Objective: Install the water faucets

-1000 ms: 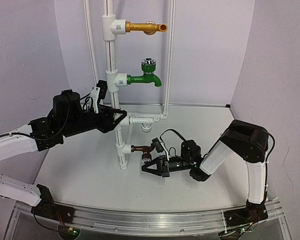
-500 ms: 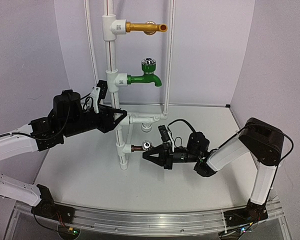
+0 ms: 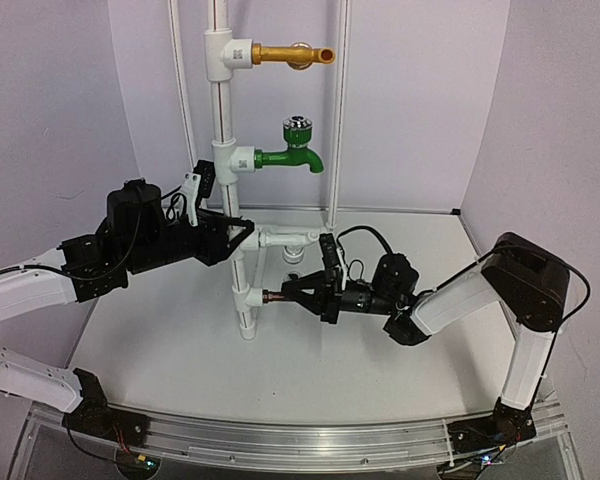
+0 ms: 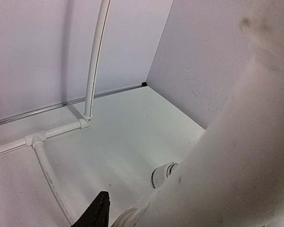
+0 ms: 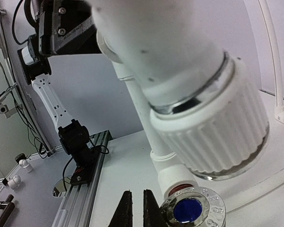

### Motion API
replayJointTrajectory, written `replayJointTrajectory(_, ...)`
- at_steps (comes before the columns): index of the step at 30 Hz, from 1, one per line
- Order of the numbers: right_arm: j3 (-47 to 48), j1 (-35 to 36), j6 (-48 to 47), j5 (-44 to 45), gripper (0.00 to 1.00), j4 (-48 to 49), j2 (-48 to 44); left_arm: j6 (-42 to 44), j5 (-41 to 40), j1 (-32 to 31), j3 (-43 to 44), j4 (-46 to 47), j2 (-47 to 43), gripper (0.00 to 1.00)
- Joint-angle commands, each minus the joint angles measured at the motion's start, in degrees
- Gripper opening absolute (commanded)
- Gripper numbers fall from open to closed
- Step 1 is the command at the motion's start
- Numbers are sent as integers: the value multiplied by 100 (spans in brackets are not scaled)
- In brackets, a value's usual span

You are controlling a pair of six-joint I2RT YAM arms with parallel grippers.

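The small brown faucet [image 3: 273, 294] sticks out sideways from the lowest tee of the white pipe stand [image 3: 220, 110]. In the right wrist view I see its silver knob with a blue centre [image 5: 193, 210] and the tee behind it. My right gripper [image 3: 286, 291] is at the faucet. Its fingers [image 5: 151, 210] are almost together with nothing between them, and the knob lies just to their right. My left gripper [image 3: 242, 235] is shut on the upright white pipe above that tee. One dark finger [image 4: 98, 213] shows beside the blurred pipe [image 4: 217, 179].
A green faucet [image 3: 295, 155] and a long gold faucet [image 3: 290, 54] are mounted higher on the stand. A horizontal pipe with a ribbed white fitting [image 3: 293, 242] [image 5: 213, 137] runs right behind the faucet. An aluminium rail [image 3: 300, 440] lines the near edge; walls enclose the table.
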Motion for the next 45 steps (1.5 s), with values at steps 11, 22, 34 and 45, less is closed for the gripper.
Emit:
replayJointTrajectory(11,519,-497,-739,286,8,-553,-30,127,-180,49,269,192,65,0)
replayJointTrajectory(22,885,-768,-1125,-27,8,-975,338,133,-154,51,261,141,27,0)
replayJointTrajectory(34,1115,-922,-822,-504,37,-1038,520,153,0,51,232,131,-33,0)
replayJointTrajectory(45,579,-941,-963,-897,58,-2342,-596,186,89,51,240,130,-40,0)
